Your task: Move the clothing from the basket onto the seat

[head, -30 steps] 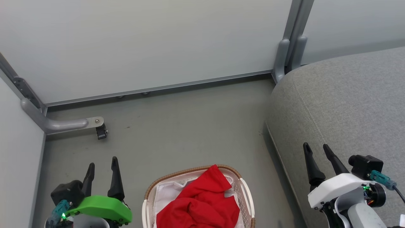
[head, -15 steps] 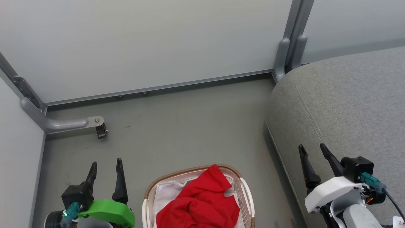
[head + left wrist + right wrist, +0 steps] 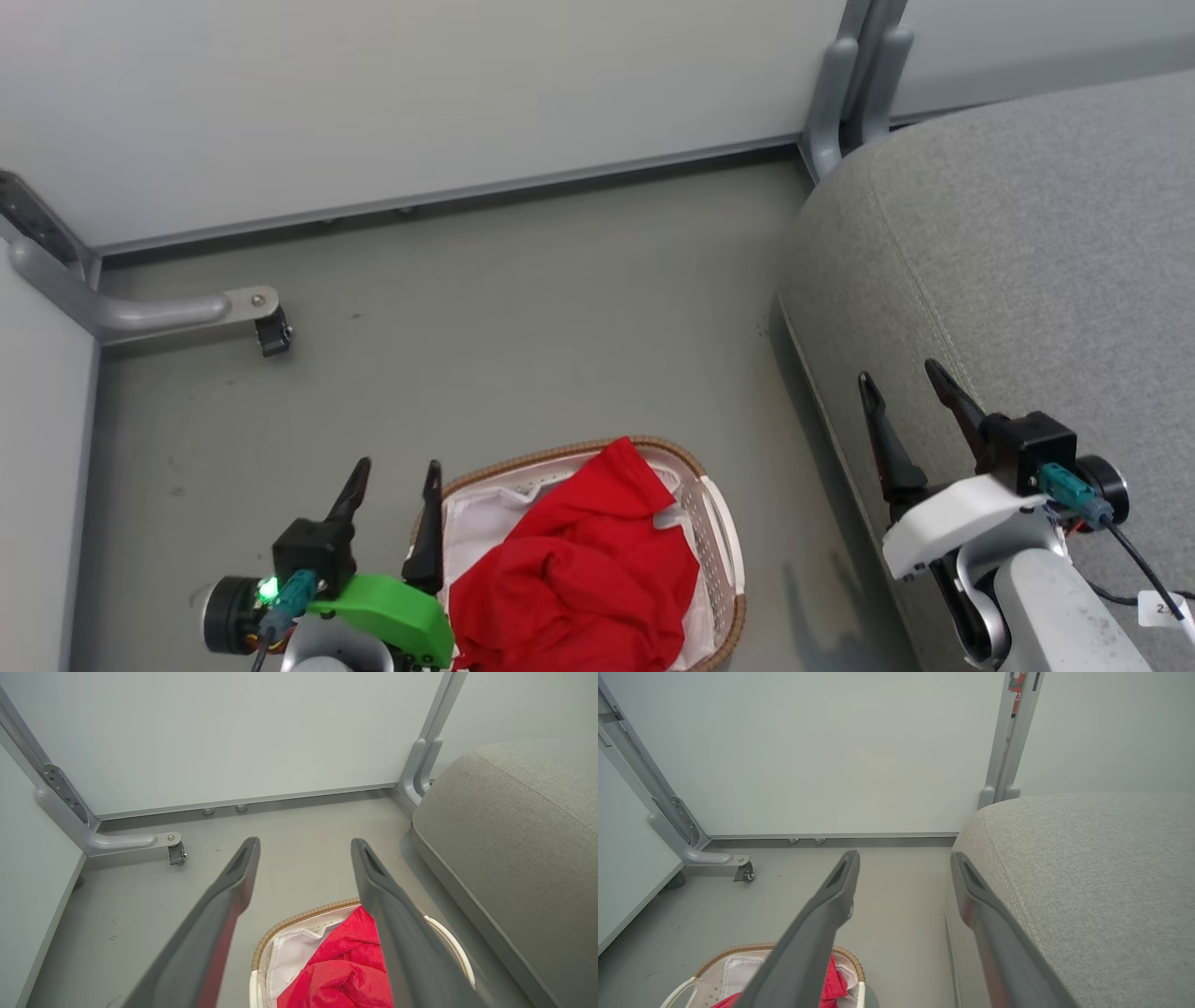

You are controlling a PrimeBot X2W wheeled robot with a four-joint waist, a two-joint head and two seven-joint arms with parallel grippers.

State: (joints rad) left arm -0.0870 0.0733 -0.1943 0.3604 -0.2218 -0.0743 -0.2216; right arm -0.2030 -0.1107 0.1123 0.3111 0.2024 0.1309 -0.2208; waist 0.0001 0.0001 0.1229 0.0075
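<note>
Bare floor (image 3: 523,308) lies open between the basket (image 3: 709,537) and the wall panels (image 3: 420,84). The seat (image 3: 1027,233) blocks the right side, near the basket. A caster (image 3: 273,331) juts from the left panel. Above the heaped clothing (image 3: 579,579), the basket's mouth is unobstructed.

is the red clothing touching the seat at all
Apart. The head view shows the clothing piled inside the basket, with a strip of bare floor between the basket and the seat.
</note>
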